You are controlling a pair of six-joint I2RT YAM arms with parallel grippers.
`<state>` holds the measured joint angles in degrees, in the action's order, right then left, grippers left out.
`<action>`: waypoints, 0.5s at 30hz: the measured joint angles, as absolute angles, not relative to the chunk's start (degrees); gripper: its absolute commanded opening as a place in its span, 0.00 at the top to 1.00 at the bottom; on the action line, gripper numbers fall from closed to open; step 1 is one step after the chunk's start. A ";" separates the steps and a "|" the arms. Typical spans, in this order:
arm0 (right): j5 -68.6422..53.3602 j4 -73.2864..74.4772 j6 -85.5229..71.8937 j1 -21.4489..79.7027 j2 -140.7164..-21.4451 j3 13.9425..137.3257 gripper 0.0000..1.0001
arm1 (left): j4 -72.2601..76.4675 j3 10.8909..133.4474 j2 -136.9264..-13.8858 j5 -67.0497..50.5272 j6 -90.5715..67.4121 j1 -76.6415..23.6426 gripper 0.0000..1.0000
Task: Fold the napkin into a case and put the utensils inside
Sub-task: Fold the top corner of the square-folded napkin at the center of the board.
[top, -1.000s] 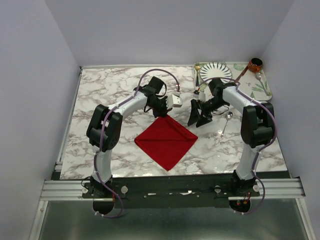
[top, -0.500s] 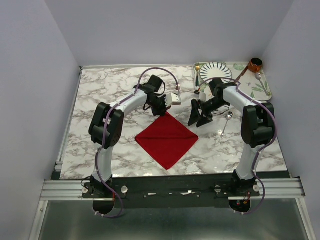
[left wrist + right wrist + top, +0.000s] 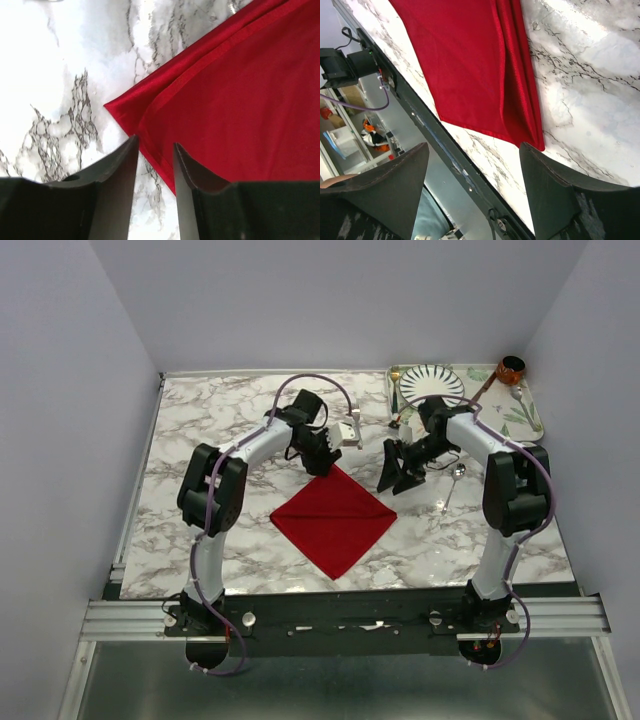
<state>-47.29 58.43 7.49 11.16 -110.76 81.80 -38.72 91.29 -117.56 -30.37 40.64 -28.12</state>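
Beside left end effector (image 3: 155, 141), napkin (image 3: 240, 110) corner

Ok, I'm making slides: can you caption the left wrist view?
Left gripper, jaws slightly apart, poised above the folded red napkin hem near its corner on the marble table.

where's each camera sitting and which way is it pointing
Top: above and behind the bases, looking down on the table; left arm and right arm show.
Left wrist: on the left arm, looking down at a napkin corner; its left claw shows.
Right wrist: on the right arm, looking toward the table's near edge; its right claw shows.
All three share the red napkin.
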 measured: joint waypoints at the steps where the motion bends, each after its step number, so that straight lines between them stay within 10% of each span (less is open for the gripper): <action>1: -47.29 58.37 7.49 11.16 -110.67 81.76 0.27 | -38.68 91.31 -117.49 -30.30 39.81 -27.81 0.47; 8: -48.31 57.91 8.56 11.14 -107.74 81.69 0.33 | -37.10 88.60 -109.86 -31.07 30.15 -23.07 0.40; 13: -52.49 54.30 7.55 11.31 -103.28 79.90 0.04 | -32.82 77.14 -95.18 -36.12 18.92 -18.28 0.01; 15: -53.71 51.92 6.46 12.12 -101.32 78.06 0.00 | -28.97 70.50 -89.56 -38.94 12.58 -17.78 0.01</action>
<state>-53.71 51.92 6.46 12.12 -101.32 78.06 -28.97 70.50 -89.56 -38.94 12.58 -17.78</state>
